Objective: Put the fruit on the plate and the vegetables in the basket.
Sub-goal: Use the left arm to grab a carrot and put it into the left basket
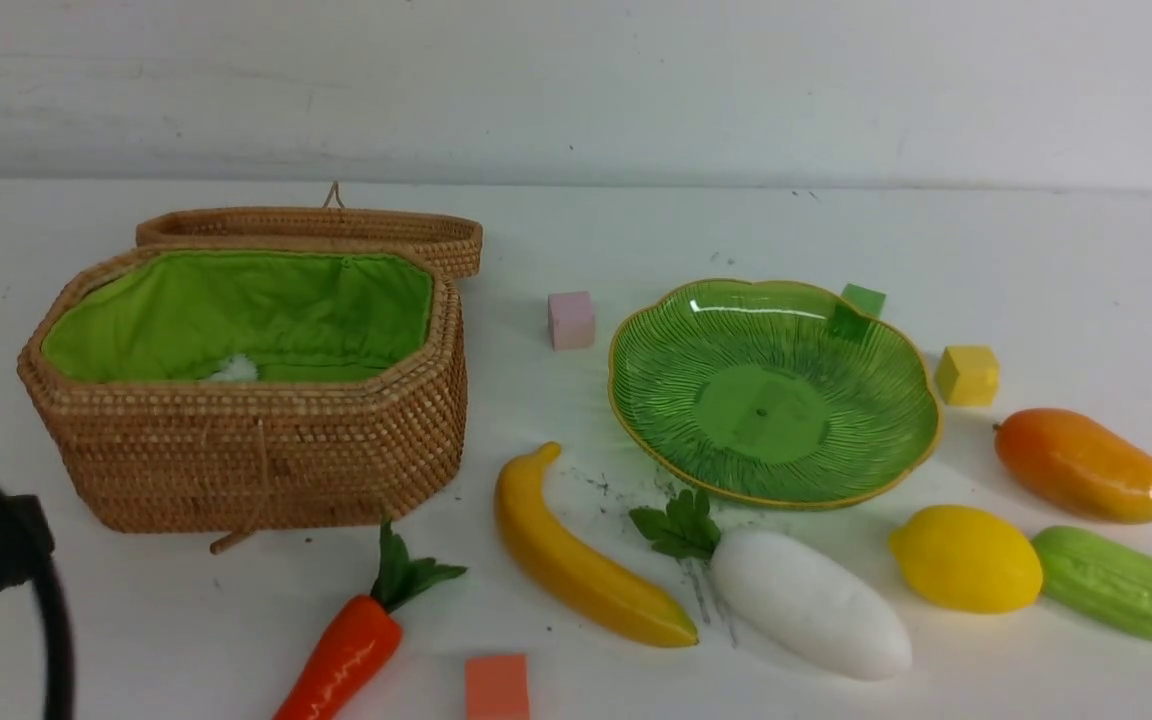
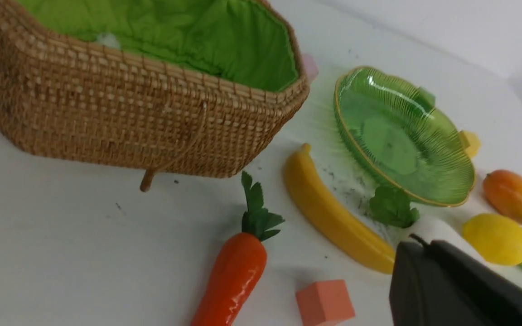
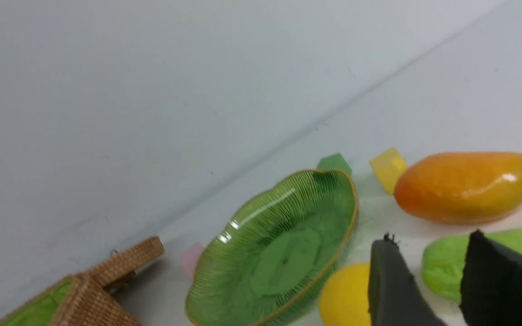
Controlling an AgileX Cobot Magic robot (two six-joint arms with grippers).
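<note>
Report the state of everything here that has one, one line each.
basket, lid open, no vegetables seen inside
plate, empty
banana, on table, off plate
lemon, on table, off plate
mango, on table, off plate
carrot, on table, outside basket
radish, on table, outside basket
gourd, on table, outside basket
left gripper, shut, empty
right gripper, open, empty

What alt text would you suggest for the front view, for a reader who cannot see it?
An open wicker basket with green lining stands left of a bare green plate on a white table. In front lie a carrot, banana, white radish, lemon and green gourd, with a mango right of the plate. Small coloured cubes sit among them.
</note>
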